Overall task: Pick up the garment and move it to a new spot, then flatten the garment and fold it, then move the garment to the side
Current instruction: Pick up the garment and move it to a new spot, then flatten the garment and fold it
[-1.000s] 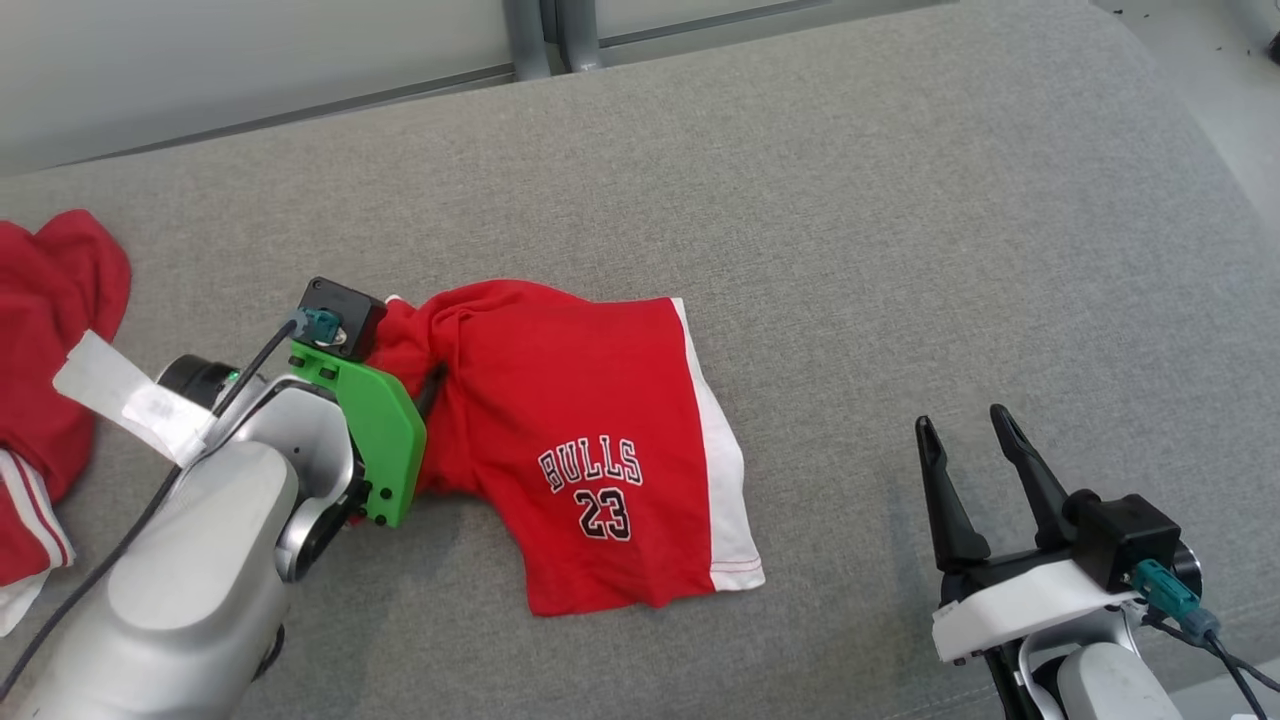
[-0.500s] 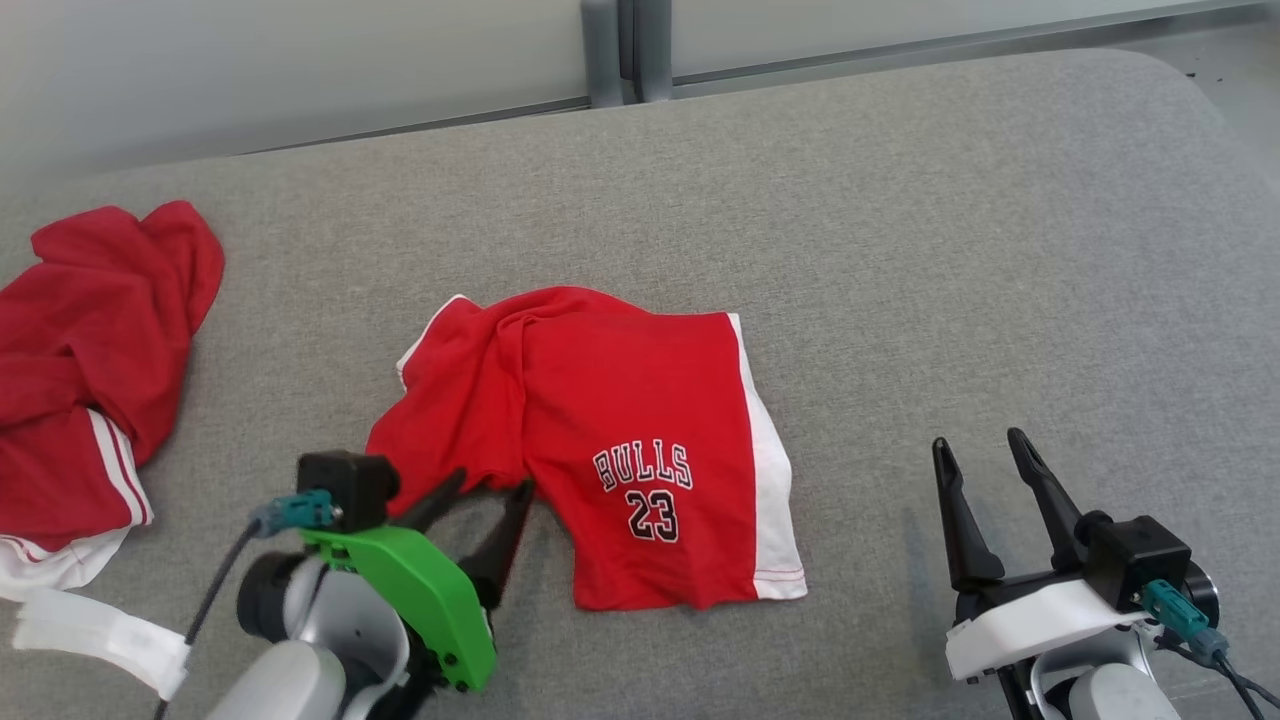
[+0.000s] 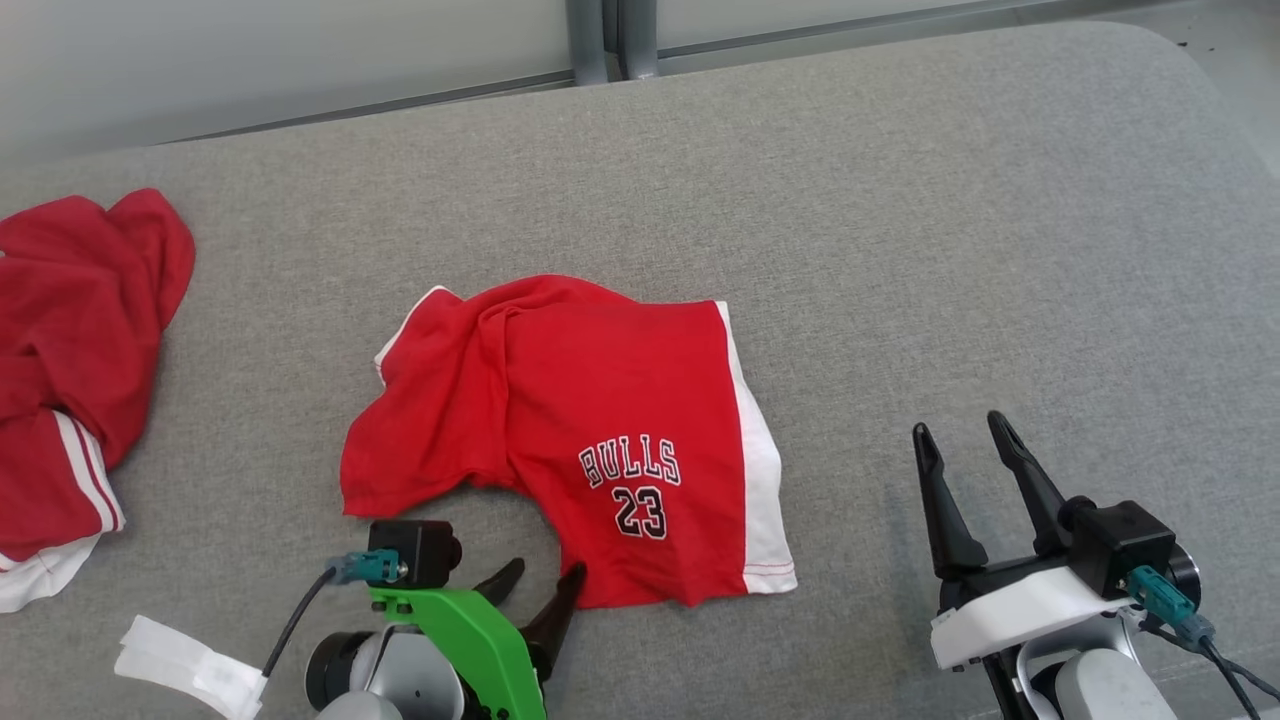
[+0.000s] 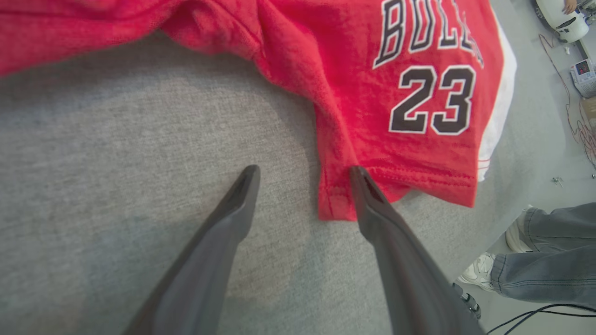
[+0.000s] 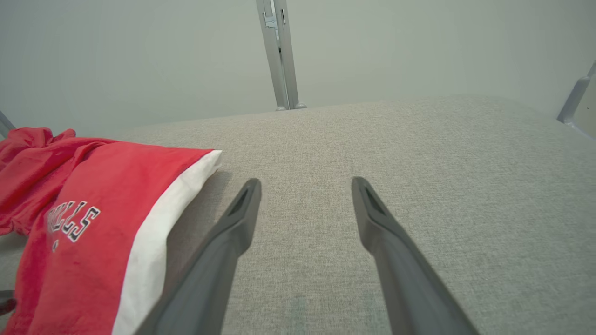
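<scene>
From the head camera, the left gripper (image 3: 548, 570) has its two dark fingers spread apart and empty, pointing up at the lower hem of the red garment (image 3: 580, 420), a pair of shorts printed "BULLS 23" with a white side stripe. The garment lies loosely rumpled on the gray cushion (image 3: 900, 250), just ahead of that gripper and off to the left of the right gripper (image 3: 958, 425). The right gripper is also spread wide with nothing between its fingers, well apart from the cloth. A second red garment (image 3: 70, 330) sits bunched far out to the left of the left gripper. In the left wrist view, the hem's corner lies between the open fingers, close against the right-hand one; whether it touches cannot be told. A person's jeans leg (image 4: 545, 265) and pale shoe (image 4: 477, 274) appear beyond the cushion's edge. In the right wrist view, bare cushion lies between the parted fingers, with the white stripe just left of them.
</scene>
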Motion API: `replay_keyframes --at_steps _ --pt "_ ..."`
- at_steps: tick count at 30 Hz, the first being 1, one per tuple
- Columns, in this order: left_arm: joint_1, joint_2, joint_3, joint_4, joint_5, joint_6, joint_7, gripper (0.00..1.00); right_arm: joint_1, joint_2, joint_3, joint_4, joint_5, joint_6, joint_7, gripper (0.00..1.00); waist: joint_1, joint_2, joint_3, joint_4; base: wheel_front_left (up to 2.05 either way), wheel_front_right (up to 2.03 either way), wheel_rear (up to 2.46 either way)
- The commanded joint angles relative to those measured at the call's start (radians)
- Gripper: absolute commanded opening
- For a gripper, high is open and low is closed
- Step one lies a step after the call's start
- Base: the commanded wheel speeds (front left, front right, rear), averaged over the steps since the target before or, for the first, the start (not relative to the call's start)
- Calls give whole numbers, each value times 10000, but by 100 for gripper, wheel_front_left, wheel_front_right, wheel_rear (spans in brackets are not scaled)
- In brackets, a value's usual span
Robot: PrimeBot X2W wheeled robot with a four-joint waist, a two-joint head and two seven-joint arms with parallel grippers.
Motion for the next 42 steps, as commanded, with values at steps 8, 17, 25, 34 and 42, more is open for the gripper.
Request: replay_keyframes --at_steps 8,17,25,34,42 --pt "-157 -298 -118 642 -390 -457 19 100 -29 -27 -65 -49 138 1 -32 100 0 81 142 -473 0 0 0" --pt "-228 -150 -160 769 -654 -1012 227 0 -12 -24 -184 -29 167 1 -32 100 0 81 141 -365 0 0 0" --pt "476 1953 341 -756 -1036 -1128 1169 0 240 -28 -369 36 220 1 -32 100 0 81 -53 68 0 0 0" --pt "804 4488 977 -1470 -1549 -1028 2838 0 219 -25 -299 185 125 1 -32 100 0 81 -179 680 0 0 0" --pt "-311 4914 1002 -728 -1054 -898 3507 0 136 -30 -253 271 13 1 -32 100 0 81 -223 1048 0 0 0"
